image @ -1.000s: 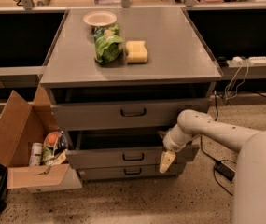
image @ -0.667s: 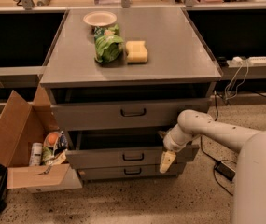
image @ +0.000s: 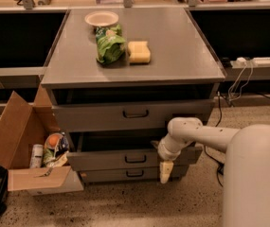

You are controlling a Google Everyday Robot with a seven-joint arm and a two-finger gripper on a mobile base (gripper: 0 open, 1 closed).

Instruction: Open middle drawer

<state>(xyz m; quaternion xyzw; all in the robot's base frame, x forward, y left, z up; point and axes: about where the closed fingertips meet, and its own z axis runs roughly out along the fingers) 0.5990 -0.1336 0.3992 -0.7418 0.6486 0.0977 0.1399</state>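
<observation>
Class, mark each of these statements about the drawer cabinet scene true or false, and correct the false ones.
1. A yellow sponge lies beside the green bag on the cabinet top. True.
2. The gripper rests on the cabinet top. False: it hangs low by the front of the middle drawer.
3. The middle drawer is pulled partly out. True.
4. The cardboard box sits on the cabinet top. False: it stands on the floor beside the cabinet.

No legible text or labels
</observation>
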